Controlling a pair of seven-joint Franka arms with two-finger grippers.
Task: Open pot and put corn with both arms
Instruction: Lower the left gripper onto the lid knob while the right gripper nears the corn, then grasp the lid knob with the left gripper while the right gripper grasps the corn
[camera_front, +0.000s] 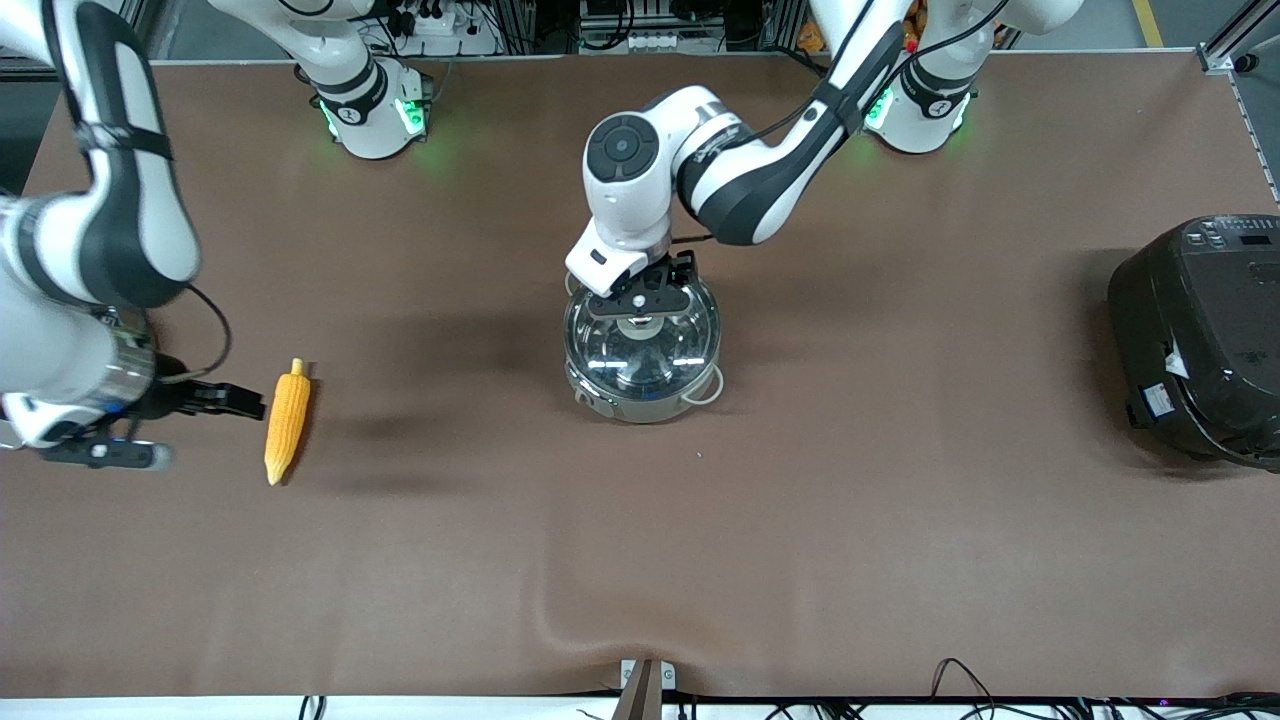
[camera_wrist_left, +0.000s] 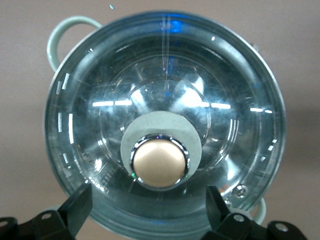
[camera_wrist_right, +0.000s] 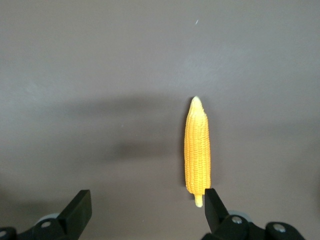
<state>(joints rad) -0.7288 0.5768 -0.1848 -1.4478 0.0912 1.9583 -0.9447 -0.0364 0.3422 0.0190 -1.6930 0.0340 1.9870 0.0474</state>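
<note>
The round, pale grey-green pot (camera_front: 642, 355) sits just above the middle of the front frame on the brown surface (camera_front: 700, 560), its clear glass lid (camera_wrist_left: 165, 125) on and the copper-coloured knob (camera_wrist_left: 160, 162) at the lid's centre. The left hand (camera_front: 640, 297) hangs directly over that knob; in its wrist view its two black fingers (camera_wrist_left: 77, 207) stand wide, one to each side of the knob and touching nothing. That placement reads as lining up to close on the knob, since the lid has to come off before anything goes in.

The yellow-orange tapered corn cob (camera_front: 286, 421) lies flat at the frame's middle left, well apart from the pot, toward the right arm's end of the surface. The right hand (camera_front: 215, 425) is well above it, fingers (camera_wrist_right: 77, 210) spread wide and empty, apparently positioned for a grasp.

A large black rice cooker (camera_front: 1205, 335) stands at the right edge, uninvolved.
</note>
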